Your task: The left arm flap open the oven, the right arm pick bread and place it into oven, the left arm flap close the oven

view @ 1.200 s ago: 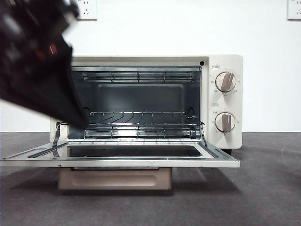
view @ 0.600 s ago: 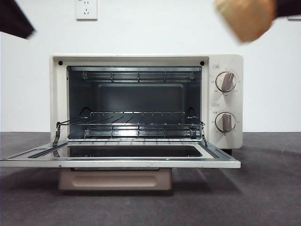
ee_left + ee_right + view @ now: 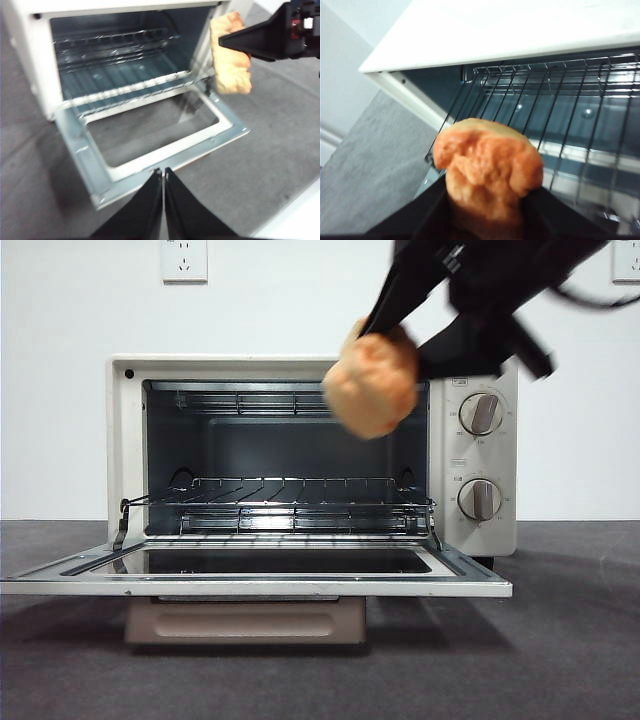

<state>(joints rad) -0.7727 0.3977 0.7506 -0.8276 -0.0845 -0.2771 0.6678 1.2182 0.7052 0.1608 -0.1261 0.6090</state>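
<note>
Front view: the right gripper (image 3: 400, 340) comes in from the upper right, pinching the bread (image 3: 371, 385), which hangs in the air before the upper right of the open oven (image 3: 480, 455) mouth. The wire rack (image 3: 290, 490) lies below and deeper in.

Left wrist view: the left gripper (image 3: 163, 172), jaws pressed together, waits before the lowered door (image 3: 80, 150).

Right wrist view: bread sits between the jaws, rack beyond, so it looks like forward and down next.

The lumpy golden-brown bread (image 3: 370, 390) is motion-blurred (front view); it hides the cream-white oven's (image 3: 480, 540) upper cavity corner; knob markings unreadable.
</note>
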